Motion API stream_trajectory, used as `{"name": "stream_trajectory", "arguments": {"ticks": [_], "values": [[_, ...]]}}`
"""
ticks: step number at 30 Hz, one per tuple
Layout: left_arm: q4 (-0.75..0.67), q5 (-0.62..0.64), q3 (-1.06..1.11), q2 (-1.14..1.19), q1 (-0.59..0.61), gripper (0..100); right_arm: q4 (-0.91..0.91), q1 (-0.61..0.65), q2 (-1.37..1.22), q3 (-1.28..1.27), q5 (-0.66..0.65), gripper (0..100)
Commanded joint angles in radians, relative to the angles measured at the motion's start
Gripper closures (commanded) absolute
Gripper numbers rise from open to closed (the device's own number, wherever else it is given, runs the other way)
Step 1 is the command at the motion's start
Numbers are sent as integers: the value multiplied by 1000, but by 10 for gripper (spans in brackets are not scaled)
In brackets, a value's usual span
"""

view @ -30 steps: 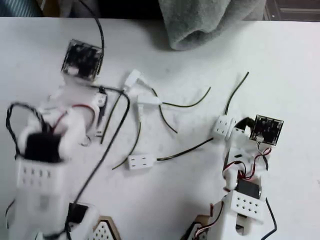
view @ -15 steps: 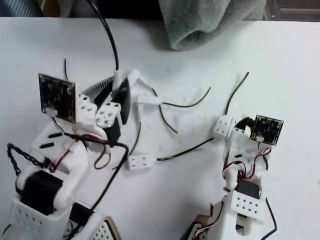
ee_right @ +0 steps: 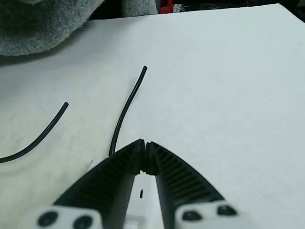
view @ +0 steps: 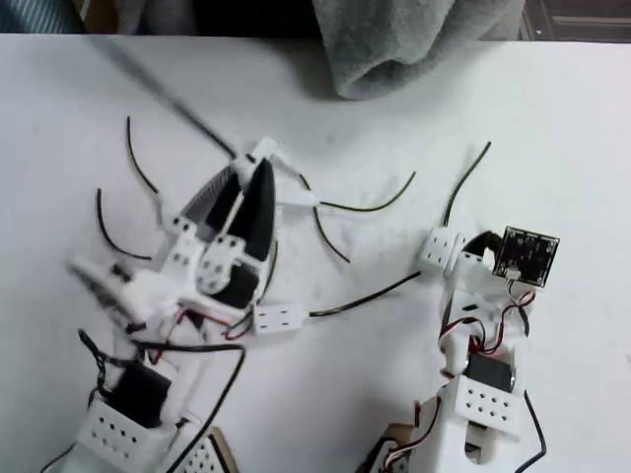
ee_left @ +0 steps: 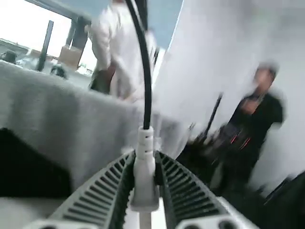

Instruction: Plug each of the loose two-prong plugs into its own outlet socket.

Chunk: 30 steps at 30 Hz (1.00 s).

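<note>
No plug is seated in a socket yet. One white plug (ee_left: 143, 183) is pinched in the left hand (ee_left: 145, 156), near a second plug (view: 293, 198) lying loose on the surface (view: 552, 128). The right hand (ee_right: 143, 145) is shut on nothing above the right socket (view: 441, 248). The middle socket (view: 279, 317) lies unheld. No readable writing can be made out.

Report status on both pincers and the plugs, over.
Left pincer shut on a white plug. Right pincer shut on nothing. Loose socket strip lies between the arms, wires around it.
</note>
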<state>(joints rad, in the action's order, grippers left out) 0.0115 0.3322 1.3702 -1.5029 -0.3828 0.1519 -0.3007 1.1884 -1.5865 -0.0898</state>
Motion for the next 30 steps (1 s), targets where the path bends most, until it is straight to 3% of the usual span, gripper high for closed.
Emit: {"name": "stream_trajectory", "arguments": {"ticks": [1, 7, 12, 18, 21, 26, 30], "values": [[-176, 393, 106, -145, -12, 976, -19, 5, -1, 9, -11, 974], [-81, 557, 117, -216, -19, 976, -7, 7, 4, 15, -11, 974], [-129, 690, 160, -269, -21, 976, 116, 7, 8, 97, -11, 974], [-180, 700, 226, -323, -16, 976, 332, 18, 8, 301, -11, 974], [-180, 701, 226, -321, -19, 976, 487, 101, 8, 457, -23, 974], [-180, 701, 226, -321, -15, 976, 768, 369, -2, 721, -106, 975], [-184, 701, 226, -321, -19, 976, 888, 532, -2, 830, -187, 978]]}}
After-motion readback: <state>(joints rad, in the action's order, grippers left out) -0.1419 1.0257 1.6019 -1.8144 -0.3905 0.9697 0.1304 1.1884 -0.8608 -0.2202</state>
